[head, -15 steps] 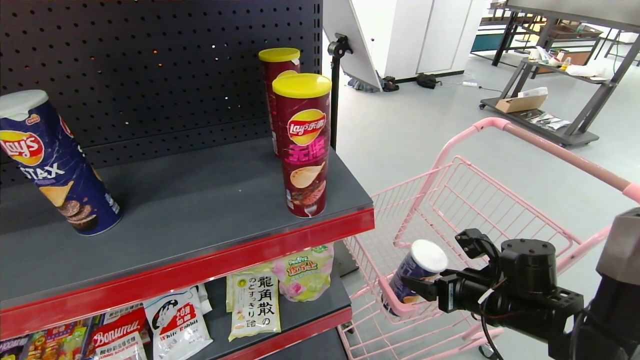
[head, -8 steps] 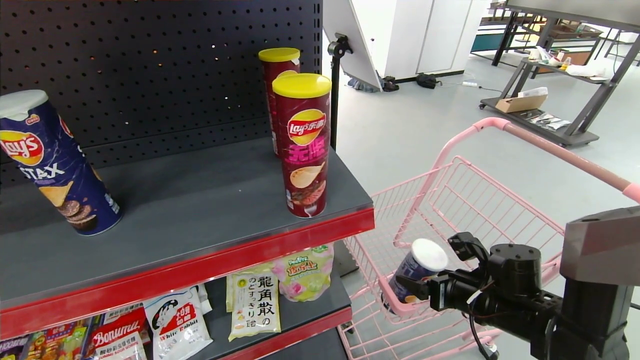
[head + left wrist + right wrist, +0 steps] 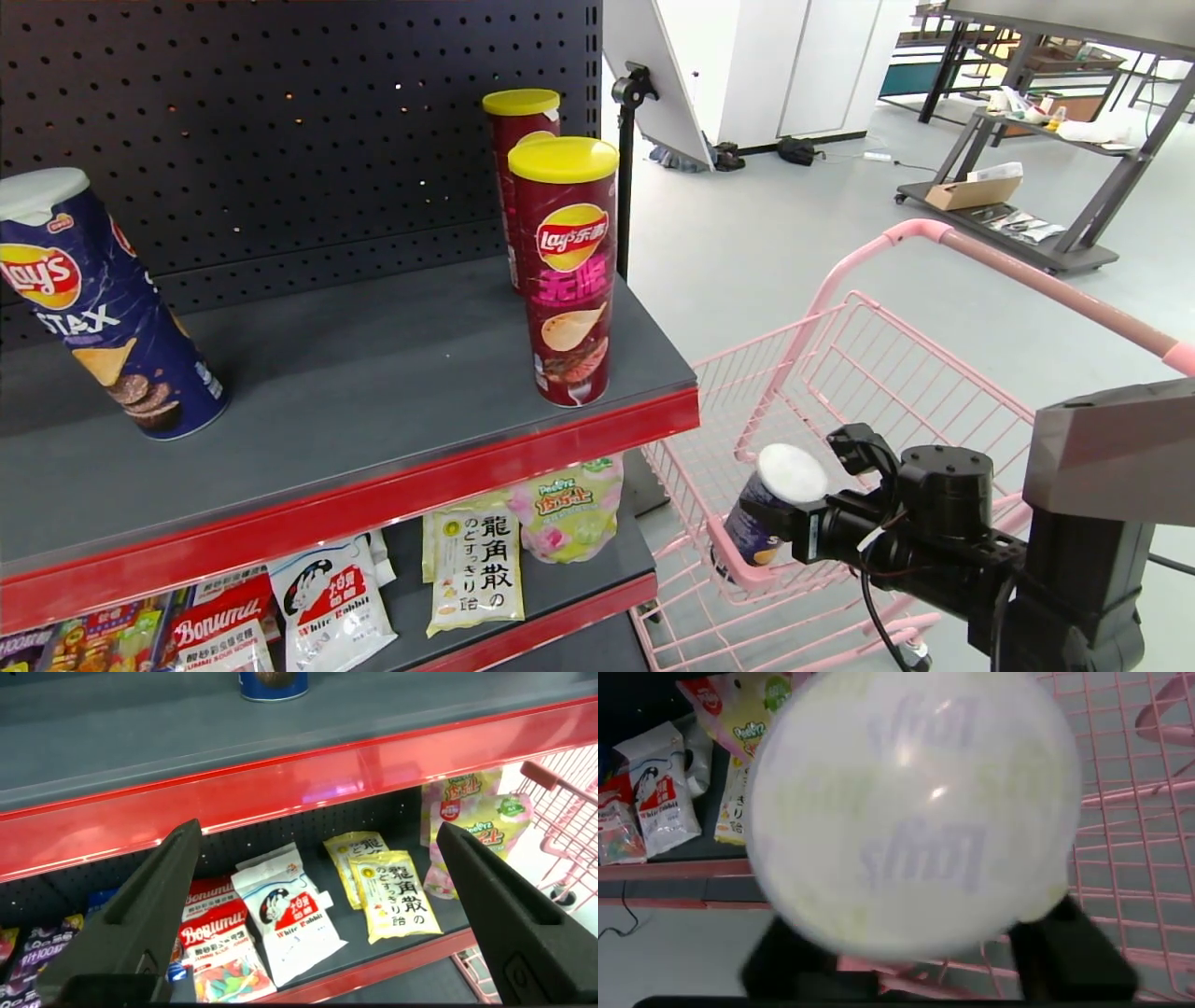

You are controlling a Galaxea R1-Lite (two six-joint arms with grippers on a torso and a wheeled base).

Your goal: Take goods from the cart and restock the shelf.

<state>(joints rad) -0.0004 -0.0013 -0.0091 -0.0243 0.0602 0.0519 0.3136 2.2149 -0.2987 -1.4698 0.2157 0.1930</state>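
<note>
Pick-up step: the right gripper [image 3: 787, 537] clasps the blue chip can [image 3: 754, 525] inside the pink cart [image 3: 934, 373]. Next, it needs lifting clear onto the shelf [image 3: 373, 392] beside the cart. The left gripper [image 3: 318, 831] gapes wide.

Blue white-lidded can [image 3: 767, 509] tilted in pink cart [image 3: 1046, 285]

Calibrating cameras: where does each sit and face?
Head: above, facing down at grey red-edged metal shelf and pink wire cart; right end effector shows.
Left wrist: faces lower-shelf plastic snack bags; open left end effector shows.
Right wrist: on right arm, faces white-lidded blue cylindrical chip can; its fingers flank it.
Shared: snack bags, head and left wrist.
</note>
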